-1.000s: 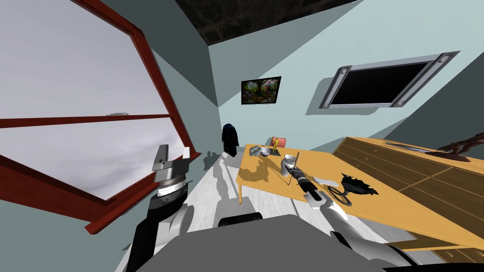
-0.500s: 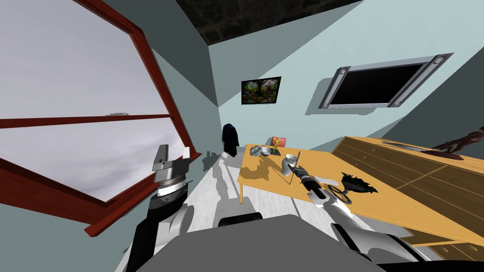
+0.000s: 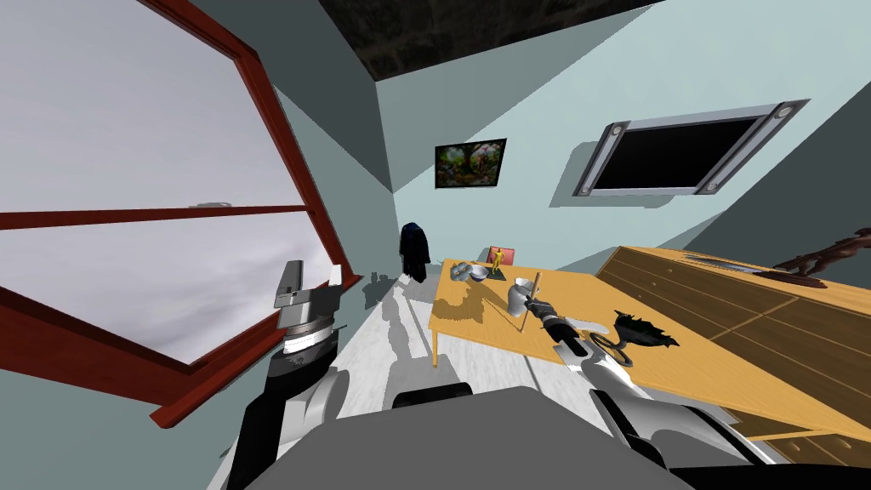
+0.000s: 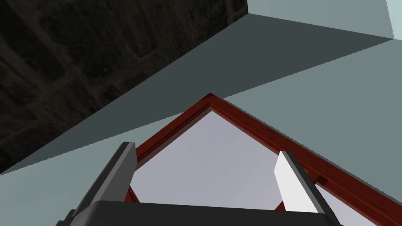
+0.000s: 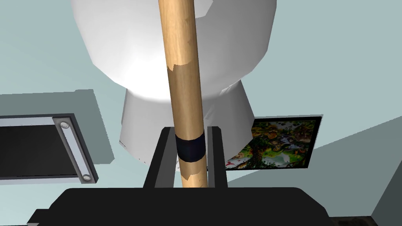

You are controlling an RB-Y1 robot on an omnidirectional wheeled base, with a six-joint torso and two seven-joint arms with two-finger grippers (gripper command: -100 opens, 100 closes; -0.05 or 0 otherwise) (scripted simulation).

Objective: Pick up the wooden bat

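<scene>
Change: since a second ago the right gripper (image 5: 190, 131) has edged slightly toward 12 o'clock in the head view, and my head camera has swung a little.
Window (image 3: 128, 170): red-framed, at 9 o'clock.
Table (image 3: 680, 374): yellow wood, at 1 to 3 o'clock.
Left gripper (image 4: 206, 151): raised at 10 o'clock beside the window, fingers spread wide, holding nothing.
Right gripper: over the table at 1 o'clock, fingers clamped on the bat's sides.
Bat (image 5: 182, 78): light wood with a dark band between the fingers. It points toward 12 o'clock, crossing in front of the vase.
White vase (image 5: 117, 51): just behind the bat.
</scene>
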